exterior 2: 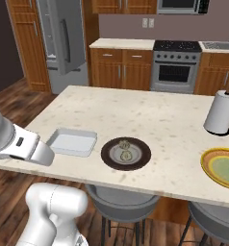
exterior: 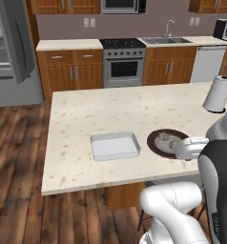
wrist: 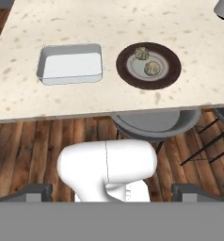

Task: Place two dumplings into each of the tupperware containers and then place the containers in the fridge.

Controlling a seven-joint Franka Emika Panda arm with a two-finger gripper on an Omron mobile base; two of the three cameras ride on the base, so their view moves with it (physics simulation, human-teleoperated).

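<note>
A shallow translucent tupperware container (exterior: 114,146) (exterior 2: 72,142) (wrist: 70,63) lies empty on the island counter near its front edge. Just right of it, two dumplings (exterior: 163,137) (exterior 2: 124,143) (wrist: 141,52) sit on a round dark brown plate (exterior: 156,147) (exterior 2: 109,156) (wrist: 125,70). My gripper (wrist: 112,192) hangs high over the counter's front edge and looks down, well apart from both. Its fingertips (wrist: 35,191) stand wide apart, open with nothing between them. The grey fridge (exterior: 13,52) (exterior 2: 64,41) stands at the far left with its door swung open and shelves showing.
A paper towel roll (exterior: 217,94) (exterior 2: 220,113) stands at the counter's right. A yellow plate (exterior 2: 224,168) lies near the right front edge. Grey stools (wrist: 154,123) are tucked under the counter. Stove (exterior: 123,62) and cabinets line the back wall.
</note>
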